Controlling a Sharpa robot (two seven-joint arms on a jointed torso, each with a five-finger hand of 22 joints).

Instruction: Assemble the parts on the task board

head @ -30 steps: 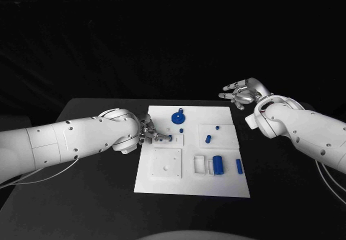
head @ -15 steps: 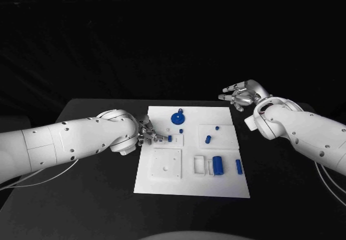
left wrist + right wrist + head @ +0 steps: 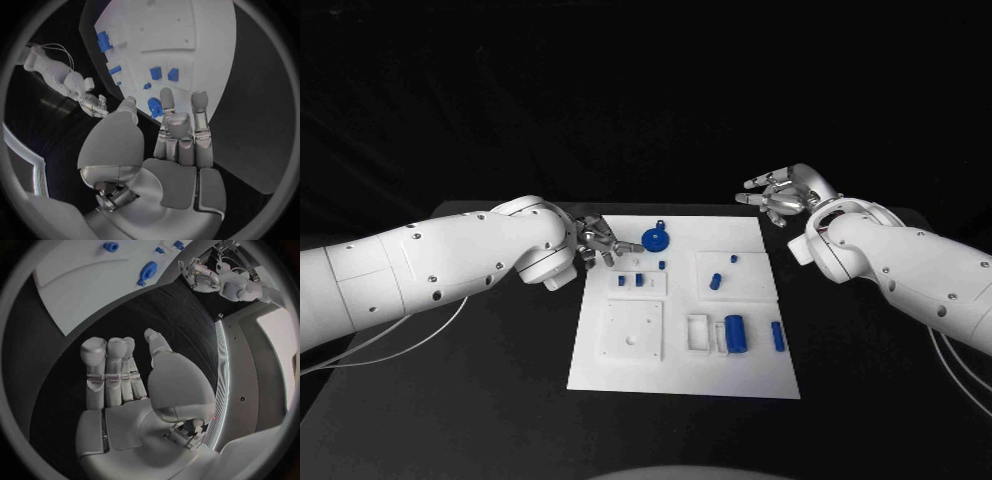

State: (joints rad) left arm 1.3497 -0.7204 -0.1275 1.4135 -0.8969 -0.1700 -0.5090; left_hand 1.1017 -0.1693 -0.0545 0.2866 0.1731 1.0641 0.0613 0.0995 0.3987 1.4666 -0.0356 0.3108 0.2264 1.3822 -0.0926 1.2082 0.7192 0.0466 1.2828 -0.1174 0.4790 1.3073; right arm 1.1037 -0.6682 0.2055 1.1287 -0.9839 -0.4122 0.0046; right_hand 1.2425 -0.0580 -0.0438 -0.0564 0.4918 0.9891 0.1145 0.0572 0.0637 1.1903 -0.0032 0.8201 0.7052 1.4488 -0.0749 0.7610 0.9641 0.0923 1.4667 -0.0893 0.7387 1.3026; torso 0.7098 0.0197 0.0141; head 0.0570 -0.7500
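Since a second ago the left hand (image 3: pixel 596 243) has lifted off the small blue parts (image 3: pixel 630 280) toward twelve o'clock, fingers apart and empty; those parts now stand in the task board (image 3: pixel 678 375); the right hand (image 3: pixel 786 192), open, hovers at two o'clock; next, probably the round blue part (image 3: pixel 655 237), needing a clean pinch.

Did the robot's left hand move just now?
Yes. The left hand has lifted off the small blue parts it was touching and pulled back toward the far left corner of the task board.
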